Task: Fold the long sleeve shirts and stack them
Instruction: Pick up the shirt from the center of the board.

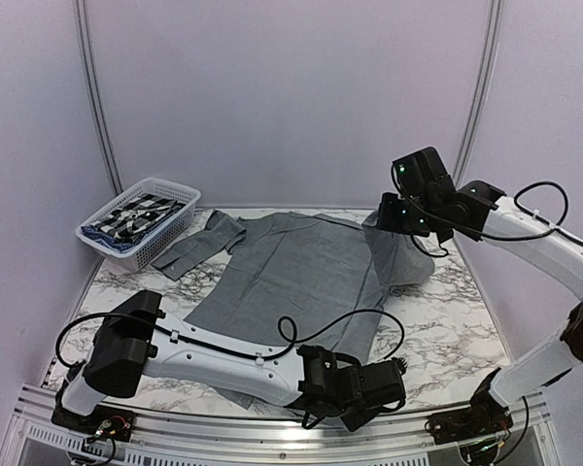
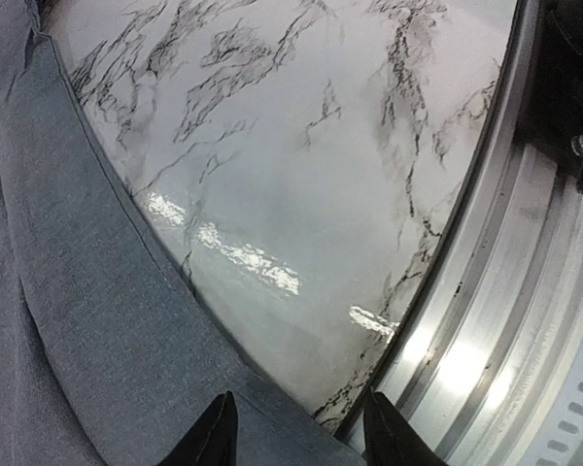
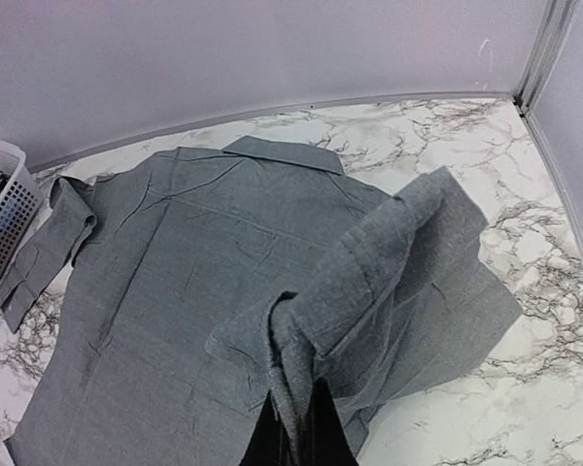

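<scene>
The grey shirt (image 1: 291, 272) lies spread on the marble table (image 2: 301, 146), collar toward the far wall. The right gripper (image 3: 293, 437) pinches 1 sleeve (image 3: 389, 282) and holds it raised, probably to fold it inward. The left gripper (image 2: 301, 437) hovers at the near hem with its jaws spread, gripping nothing. Checked cloth (image 1: 136, 216) sits in the basket (image 1: 102, 240).
</scene>
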